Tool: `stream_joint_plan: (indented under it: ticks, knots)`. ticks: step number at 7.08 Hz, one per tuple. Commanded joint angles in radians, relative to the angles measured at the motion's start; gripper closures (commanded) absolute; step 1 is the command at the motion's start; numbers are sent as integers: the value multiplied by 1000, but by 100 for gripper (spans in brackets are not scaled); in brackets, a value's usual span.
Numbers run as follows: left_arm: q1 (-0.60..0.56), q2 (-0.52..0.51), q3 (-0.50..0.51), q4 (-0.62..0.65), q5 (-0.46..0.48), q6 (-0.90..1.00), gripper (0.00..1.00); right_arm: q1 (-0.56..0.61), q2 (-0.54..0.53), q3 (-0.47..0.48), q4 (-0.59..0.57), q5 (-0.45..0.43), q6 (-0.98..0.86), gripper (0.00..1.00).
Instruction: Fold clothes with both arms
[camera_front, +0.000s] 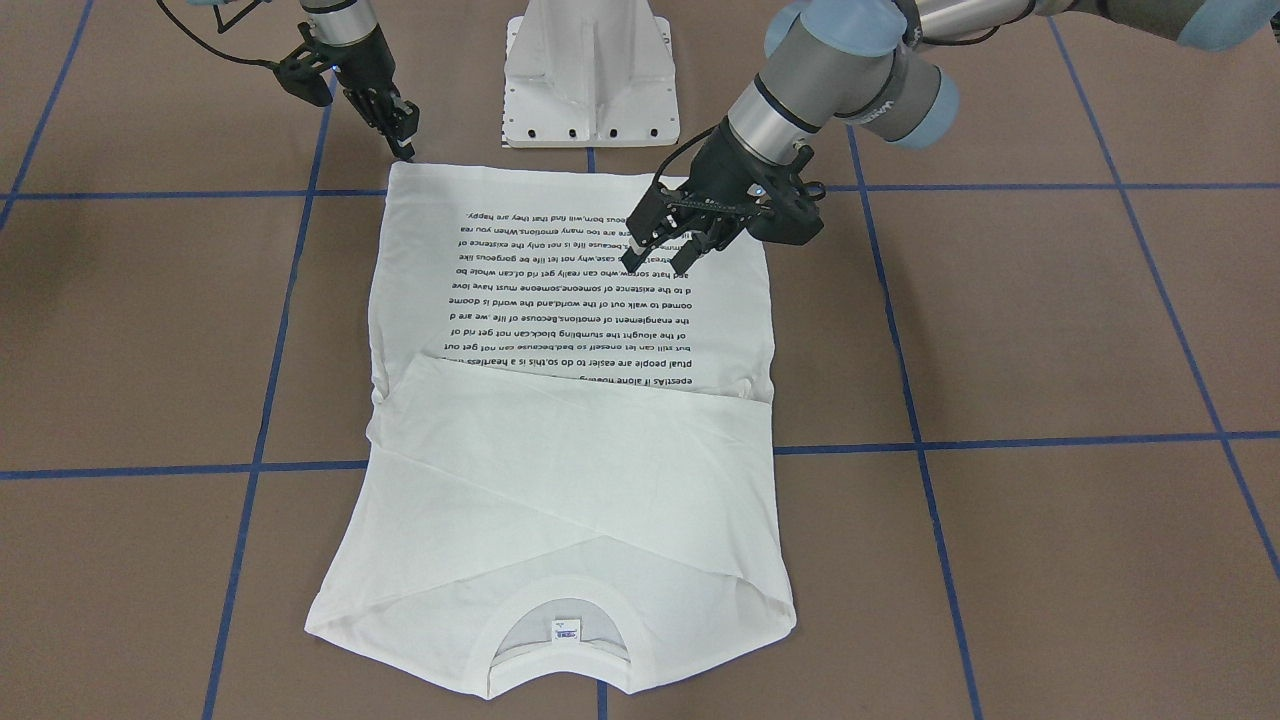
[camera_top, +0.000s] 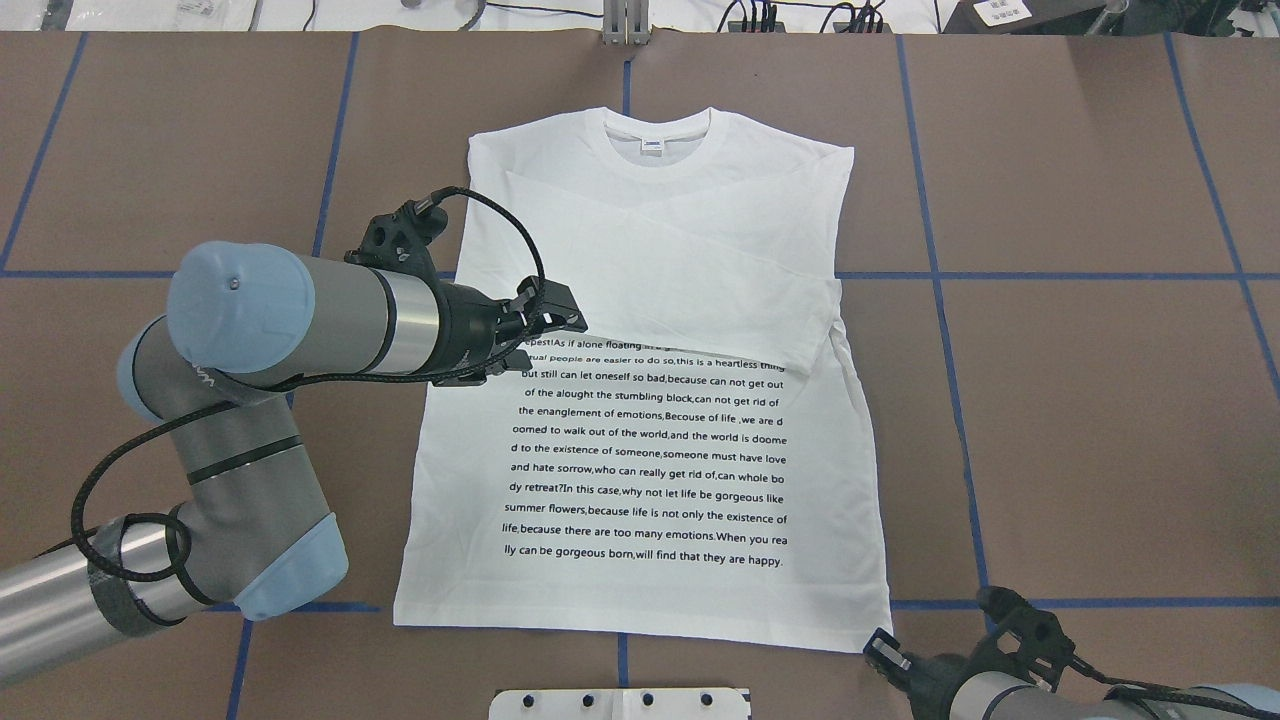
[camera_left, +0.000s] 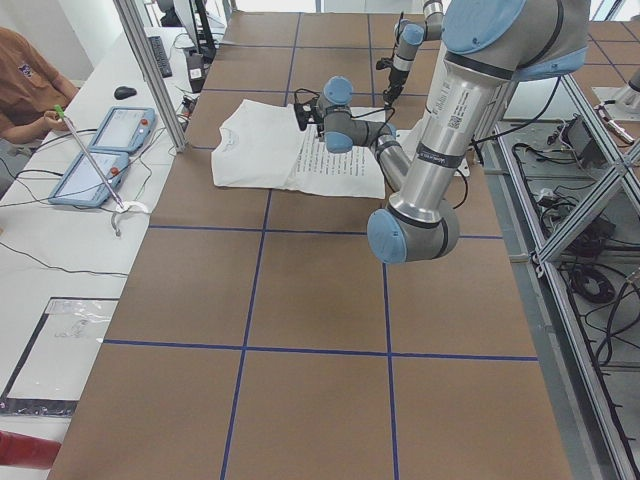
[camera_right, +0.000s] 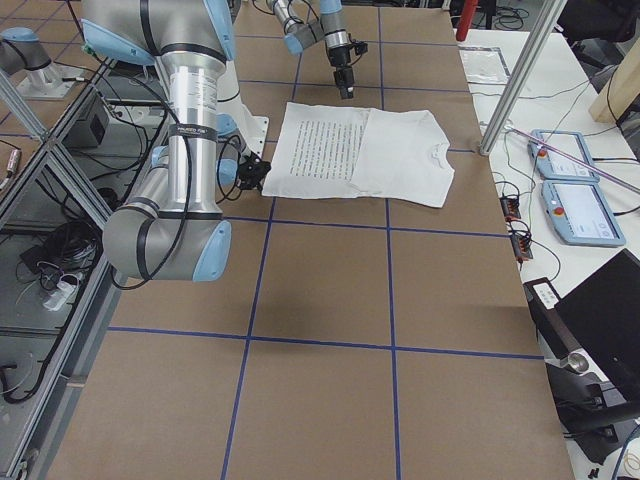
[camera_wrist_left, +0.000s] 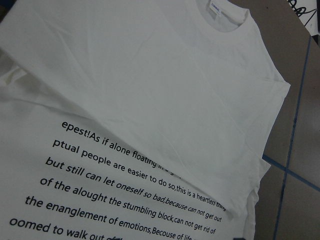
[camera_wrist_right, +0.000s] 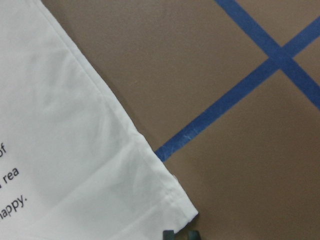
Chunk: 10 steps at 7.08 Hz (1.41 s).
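On the brown table (camera_top: 1080, 400), mid-grid: white long-sleeved T-shirt (camera_top: 640, 450) lies flat, printed side up, collar (camera_top: 655, 125) at the far edge from the robot, hem nearest its base. Both sleeves (camera_top: 690, 270) already crossed over the chest, covering the top line of text. That narrows the body to a rectangle, so the likely step in hand is the lengthwise fold, hem toward collar.

Left gripper (camera_front: 665, 250): hangs well above the cloth over the shirt's left side, jaws apart, holding nothing. Its wrist view takes in collar, sleeve fold and print at once, so it sits high. Judged a staging pose, not a grasp.

Right gripper (camera_front: 404, 145): low at the hem corner (camera_wrist_right: 185, 212) on the robot's right, off the fabric edge. Fingertips (camera_wrist_right: 168, 234) drawn nearly together, nothing between them, just beside the corner and a blue tape line (camera_wrist_right: 225, 107). Placement suggests it is lined up to pinch that corner.

Risk, as a judgement: only one hem corner attended; lifting it alone would skew the fold, so the left needs to come down to its own corner
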Motion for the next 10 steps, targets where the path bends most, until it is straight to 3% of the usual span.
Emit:
stream_joint_plan:
  ticks: [1,7,10]
  knots:
    - [0,2,1,0,12,0,20,-1,0,-6,0,0,0,66]
    - [2,5,1,0,18,-2,20,-4,4,-6,-48,0,-2,66]
    - [2,5,1,0,18,-2,21,-7,4,-10,-48,2,0,58]
